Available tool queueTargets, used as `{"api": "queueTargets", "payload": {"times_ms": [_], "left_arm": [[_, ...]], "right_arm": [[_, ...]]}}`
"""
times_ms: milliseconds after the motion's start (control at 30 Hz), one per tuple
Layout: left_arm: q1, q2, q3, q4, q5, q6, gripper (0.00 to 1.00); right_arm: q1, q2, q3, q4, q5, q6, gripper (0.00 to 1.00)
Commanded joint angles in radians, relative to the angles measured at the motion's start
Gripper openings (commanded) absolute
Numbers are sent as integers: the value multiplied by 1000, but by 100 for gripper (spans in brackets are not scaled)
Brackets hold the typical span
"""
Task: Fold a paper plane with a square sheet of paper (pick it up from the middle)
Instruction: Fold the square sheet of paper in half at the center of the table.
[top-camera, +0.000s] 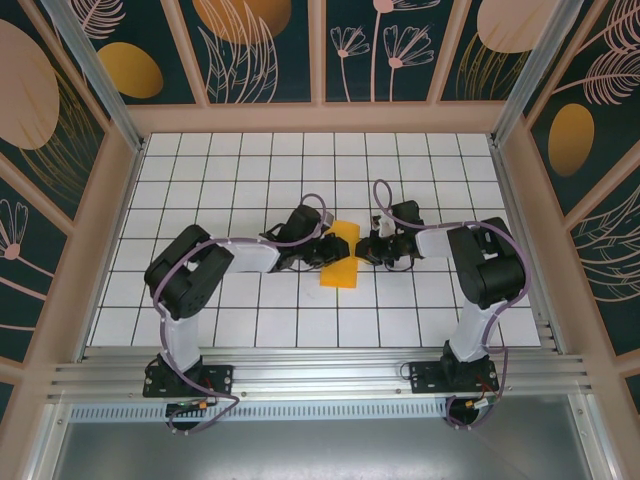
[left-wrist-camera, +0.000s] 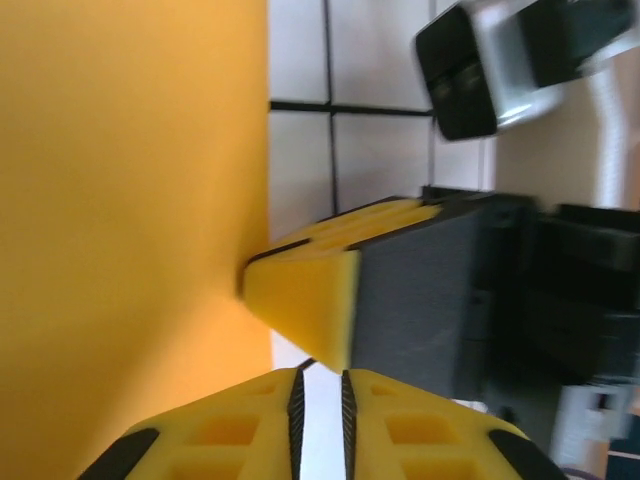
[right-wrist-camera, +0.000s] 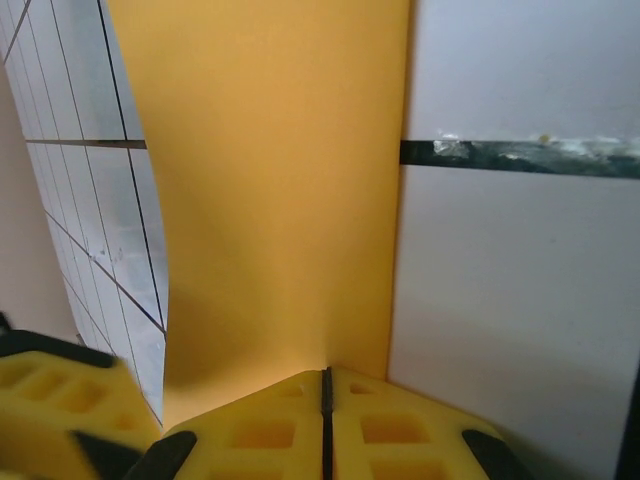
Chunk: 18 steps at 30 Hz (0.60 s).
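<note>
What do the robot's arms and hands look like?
The left arm and right arm match: chunky black joints, white tube links, a black base plate, and a thin purple cable looping alongside. The left hand and right hand each have a dark body and two bright yellow fingers with little square pockets and black strips inside.

Lab rig: aluminium frame (top-camera: 320, 372), gridded table (top-camera: 200, 320)

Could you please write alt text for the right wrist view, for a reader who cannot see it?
The right pincer, shut at the bottom edge of the picture, grips the orange-yellow paper, which rises up the middle of the picture. The white tiled table, crossed by a dark grout line, lies to its right, with more tiles at left.
</note>
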Motion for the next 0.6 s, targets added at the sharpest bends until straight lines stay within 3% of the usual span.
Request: {"api": "queueTargets", "payload": {"times_ms": [0, 300, 567], "left_arm": [[-4, 39, 22, -71, -16, 18, 16], [-5, 56, 3, -157, -52, 82, 12], [-7, 86, 1, -227, -65, 150, 9]], "right_arm": [[5, 12, 22, -19, 52, -7, 10], [4, 47, 51, -2, 41, 4, 10], [2, 92, 132, -71, 133, 2, 10]]}}
